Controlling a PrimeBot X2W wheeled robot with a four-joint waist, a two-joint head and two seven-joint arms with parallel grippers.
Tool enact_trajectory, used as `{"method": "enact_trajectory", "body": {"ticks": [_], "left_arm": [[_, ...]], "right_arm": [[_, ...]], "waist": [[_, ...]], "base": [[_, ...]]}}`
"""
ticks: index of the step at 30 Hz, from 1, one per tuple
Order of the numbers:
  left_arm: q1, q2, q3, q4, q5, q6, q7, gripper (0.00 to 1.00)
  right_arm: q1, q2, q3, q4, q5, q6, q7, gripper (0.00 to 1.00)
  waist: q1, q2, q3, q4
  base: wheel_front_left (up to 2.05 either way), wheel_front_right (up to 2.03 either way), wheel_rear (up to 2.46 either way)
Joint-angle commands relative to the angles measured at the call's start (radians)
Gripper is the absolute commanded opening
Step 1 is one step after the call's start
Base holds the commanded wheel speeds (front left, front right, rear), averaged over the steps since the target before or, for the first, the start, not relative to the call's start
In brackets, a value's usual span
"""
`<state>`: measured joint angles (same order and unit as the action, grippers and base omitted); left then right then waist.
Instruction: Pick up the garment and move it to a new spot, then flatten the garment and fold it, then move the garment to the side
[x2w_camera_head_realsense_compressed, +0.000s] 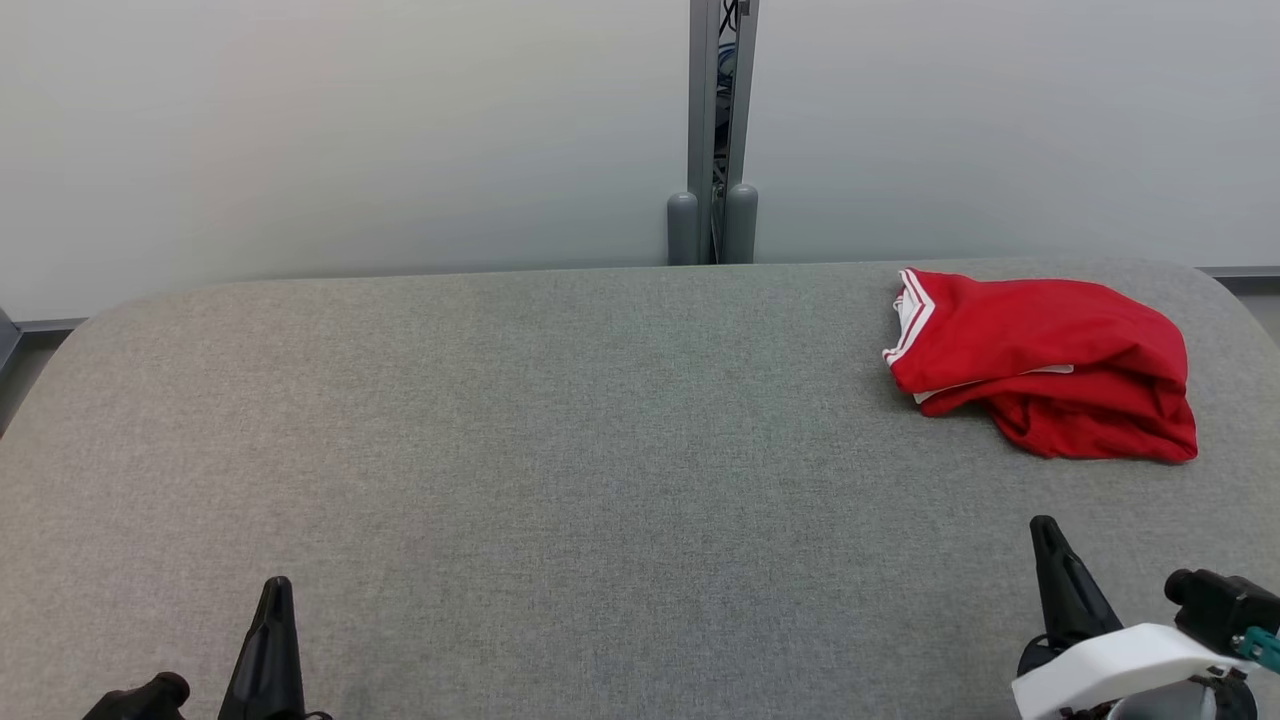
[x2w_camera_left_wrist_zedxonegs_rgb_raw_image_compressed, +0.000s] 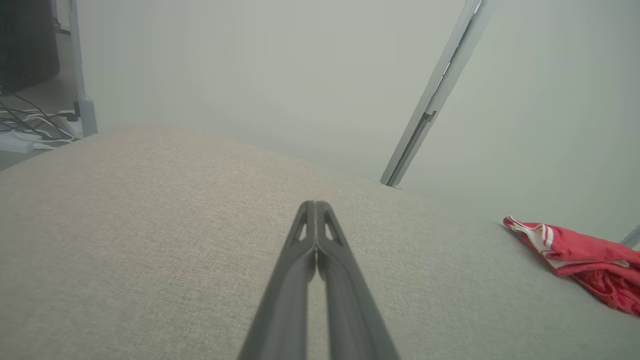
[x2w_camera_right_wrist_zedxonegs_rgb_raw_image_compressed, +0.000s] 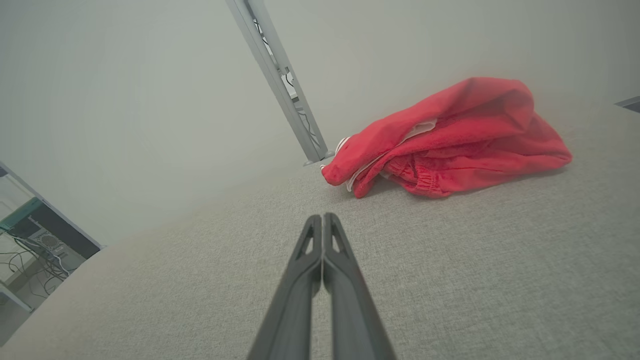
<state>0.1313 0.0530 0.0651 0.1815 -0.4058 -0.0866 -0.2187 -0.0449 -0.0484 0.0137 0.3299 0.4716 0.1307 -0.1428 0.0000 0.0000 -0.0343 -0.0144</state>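
1. A wide table covered in grey woven fabric, with rounded corners, stands against a pale, plain wall. A grey metal post rises behind the middle of the table's far edge.
2. The garment is red with white stripes along one hem. It lies crumpled in a loose heap near the far right corner of the table, resting on the fabric, with nothing touching it.
3. In the right wrist view the garment shows a gathered elastic band and a strip of white lining. In the left wrist view the garment sits at the right of the picture.
4. The left gripper is over the near edge towards the left corner. Its fingers are clenched together tip to tip on nothing.
5. The right gripper is over the near edge towards the right corner, well apart from the garment. Its fingers are likewise pressed together and empty.
6. Beyond the table's left side, cables trail on the floor, and a computer tower stands there.
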Motion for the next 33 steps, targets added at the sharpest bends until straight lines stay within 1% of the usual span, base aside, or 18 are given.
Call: {"method": "enact_trajectory", "body": {"ticks": [1,15,33], "left_arm": [[-0.032,0.007,-0.001,-0.019,-0.043,-0.003,0.004,0.0],[-0.056,0.006,-0.016,-0.024,-0.275,-0.012,0.029,0.0],[-0.081,0.004,-0.032,-0.029,-0.526,-0.022,0.056,0.0]], "right_arm": [[-0.033,-0.005,-0.012,-0.016,0.04,0.0,0.013,0.0],[-0.056,-0.005,-0.059,-0.014,0.251,0.0,0.099,0.0],[-0.081,-0.005,-0.11,-0.012,0.48,0.0,0.193,0.0]], "waist": [[0.0,0.0,0.0,0.0],[0.0,0.0,0.006,0.002],[0.0,0.0,0.013,0.005]], "base": [[0.0,0.0,0.0],[0.0,0.0,0.0],[0.0,0.0,0.0]]}}
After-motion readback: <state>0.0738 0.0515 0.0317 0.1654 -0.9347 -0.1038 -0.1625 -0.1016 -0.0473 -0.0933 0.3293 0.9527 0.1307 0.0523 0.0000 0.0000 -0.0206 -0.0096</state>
